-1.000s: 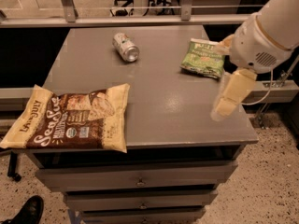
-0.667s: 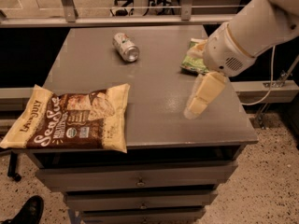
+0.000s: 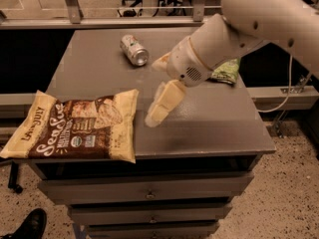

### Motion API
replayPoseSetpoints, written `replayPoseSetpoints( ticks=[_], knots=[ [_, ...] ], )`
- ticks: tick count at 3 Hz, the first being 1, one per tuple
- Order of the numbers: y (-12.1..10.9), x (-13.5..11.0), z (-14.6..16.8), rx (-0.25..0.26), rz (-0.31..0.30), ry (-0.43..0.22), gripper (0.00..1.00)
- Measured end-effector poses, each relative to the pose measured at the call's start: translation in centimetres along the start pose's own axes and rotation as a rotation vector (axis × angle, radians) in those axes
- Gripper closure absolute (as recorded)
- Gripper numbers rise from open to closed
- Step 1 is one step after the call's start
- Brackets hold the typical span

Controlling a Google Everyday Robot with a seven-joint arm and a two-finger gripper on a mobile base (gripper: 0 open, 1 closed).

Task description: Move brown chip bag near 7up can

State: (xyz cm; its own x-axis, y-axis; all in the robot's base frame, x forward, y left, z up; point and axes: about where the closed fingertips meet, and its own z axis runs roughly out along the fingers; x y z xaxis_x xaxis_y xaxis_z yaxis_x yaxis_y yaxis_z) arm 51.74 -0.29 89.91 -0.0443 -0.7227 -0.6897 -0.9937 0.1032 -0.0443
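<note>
Grey table (image 3: 209,128): a flat top over a stack of drawers (image 3: 149,193), filling the middle of the view and bearing every item below.
White arm (image 3: 259,19): comes in from the upper right, crosses above the right rear of the table, and slopes down toward the middle of the top.
Brown chip bag (image 3: 75,128): lies flat at the front left corner, script lettering facing up; its left cream end juts past the table's left edge and its lower side reaches the front edge.
Gripper (image 3: 152,119): cream-coloured, pointing down and to the left over the centre front of the table, just beside the bag's right end but apart from it; it grasps nothing, and it is fully open.
Green bag (image 3: 227,71): at the right rear of the top, mostly hidden behind the arm.
7up can (image 3: 133,50): on its side at the rear centre, shiny end toward the front right, well apart from the brown chip bag.
Black shoe (image 3: 30,225): on the speckled floor at the lower left.
</note>
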Motion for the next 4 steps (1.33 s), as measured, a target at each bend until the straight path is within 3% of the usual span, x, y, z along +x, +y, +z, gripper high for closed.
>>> replayPoseSetpoints(
  ticks=[1,2,3,4],
  knots=[
    [1.0,-2.6,4.4,-0.080,0.023,-0.054,0.00],
    [1.8,-3.7,8.0,-0.138,0.049,-0.072,0.00],
    [2.2,-4.3,10.2,-0.160,0.053,-0.079,0.13],
    [2.1,-4.5,11.1,-0.153,0.058,-0.082,0.44]
  ],
)
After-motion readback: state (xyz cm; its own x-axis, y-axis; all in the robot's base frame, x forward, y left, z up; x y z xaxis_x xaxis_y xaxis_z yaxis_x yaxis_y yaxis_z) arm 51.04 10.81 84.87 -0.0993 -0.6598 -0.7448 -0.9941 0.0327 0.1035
